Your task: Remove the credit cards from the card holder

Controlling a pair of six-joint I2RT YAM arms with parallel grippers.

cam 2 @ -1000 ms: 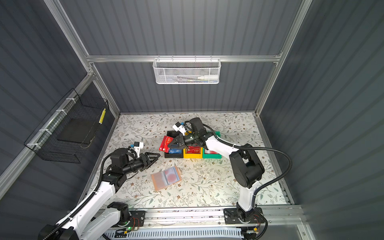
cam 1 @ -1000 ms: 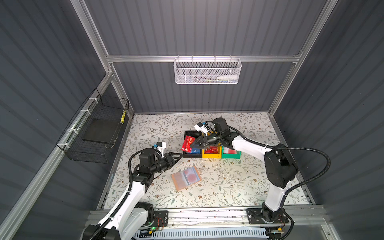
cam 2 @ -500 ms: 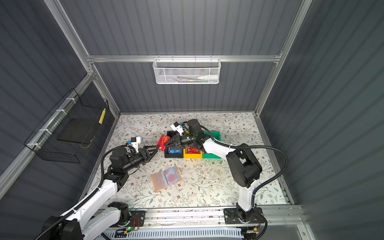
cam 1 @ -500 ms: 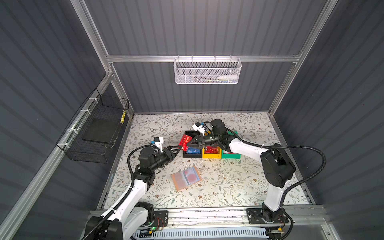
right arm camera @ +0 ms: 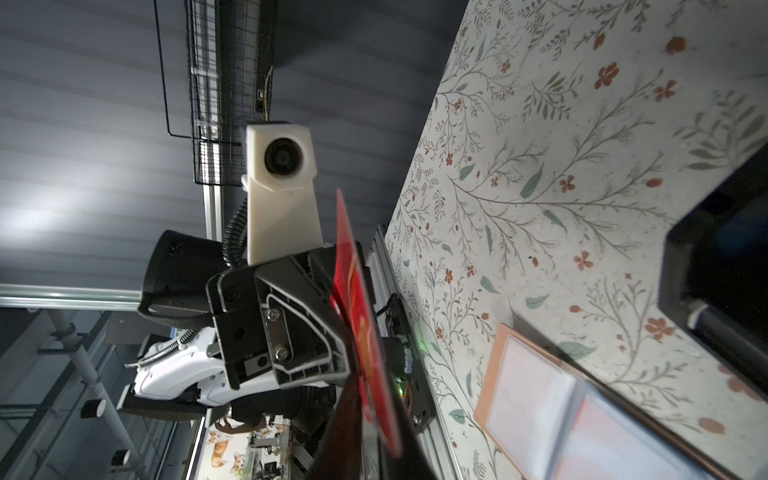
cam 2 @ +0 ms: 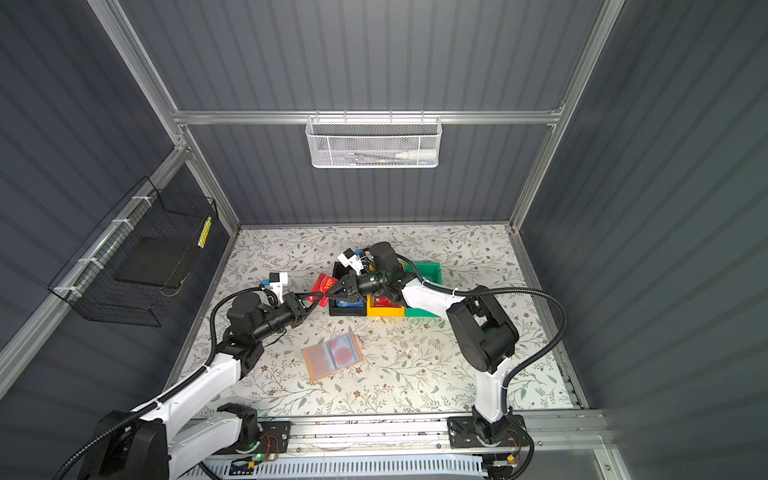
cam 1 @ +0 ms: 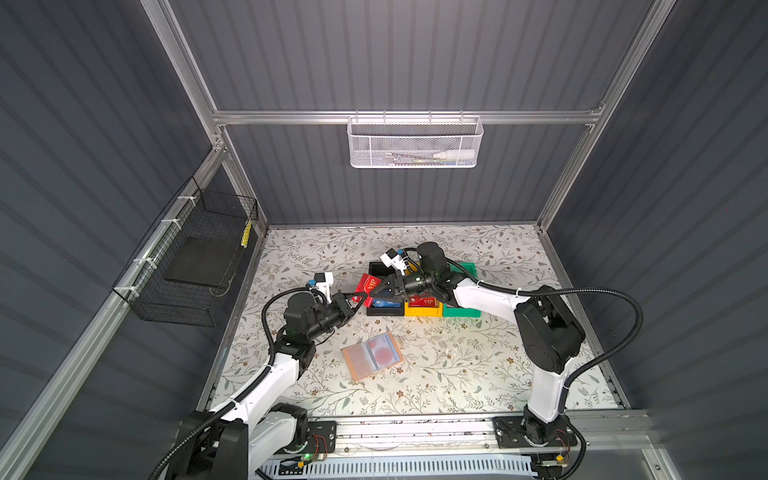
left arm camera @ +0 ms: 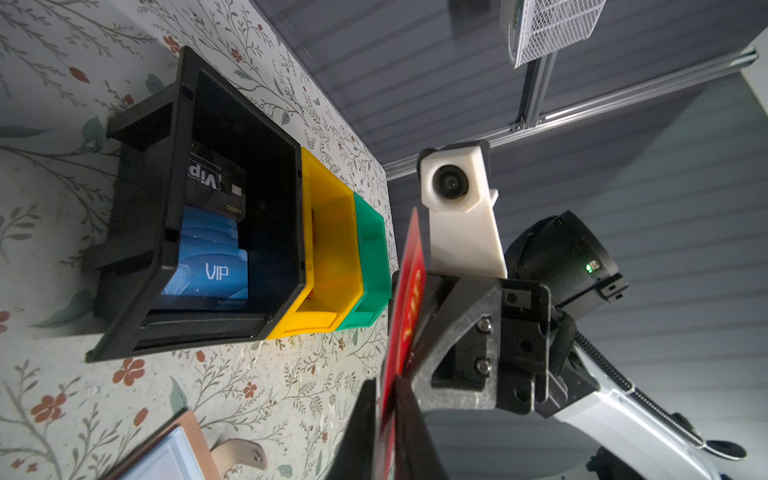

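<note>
**A:** What's the setting?

**B:** A floral tabletop (cam 1: 457,374) inside grey ribbed walls. A black bin (left arm camera: 181,137), a yellow bin (left arm camera: 328,257) and a green bin (left arm camera: 370,257) stand side by side, touching, toward the back.

**A:** And the card holder?

**B:** The card holder (cam 1: 372,356) lies open on the tabletop in front of the bins, clear sleeves facing up. It sits apart from both grippers.

**A:** The cards?

**B:** A blue VIP card (left arm camera: 208,270) and a black Vip card (left arm camera: 216,183) lie in the black bin. A red VIP card (cam 1: 368,286) is up off the table beside that bin, between the two arms. The left gripper (left arm camera: 384,386) has its jaws pressed together on one end of it.

**A:** The right gripper?

**B:** The right gripper (cam 1: 382,287) has a finger on each side of the card's other end. Its wrist view is blurred there, so I can't tell whether they pinch the card or stand just off it.
</note>
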